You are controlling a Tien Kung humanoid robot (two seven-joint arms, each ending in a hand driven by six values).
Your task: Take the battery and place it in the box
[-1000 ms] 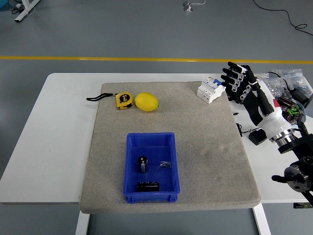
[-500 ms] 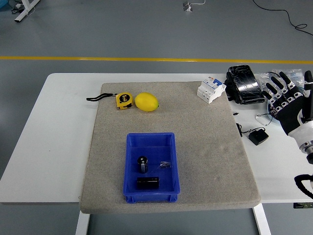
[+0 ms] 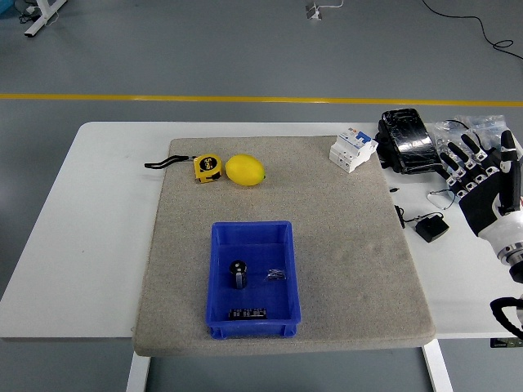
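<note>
Lingering right hand (image 3: 482, 175), battery (image 3: 248, 313) rolled

The right hand (image 3: 478, 175) sits at the right edge of the frame, and its arm runs out of the picture there. A clear bag (image 3: 478, 129) behind it is partly hidden. In the blue box (image 3: 252, 279), a small shiny thing (image 3: 276, 275) is too tiny to tell. The print on the dark battery (image 3: 248, 313) is too small to read.

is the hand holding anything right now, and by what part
Nothing is held. The black five-fingered right hand hangs open over the white table's right side, fingers spread and empty.
</note>
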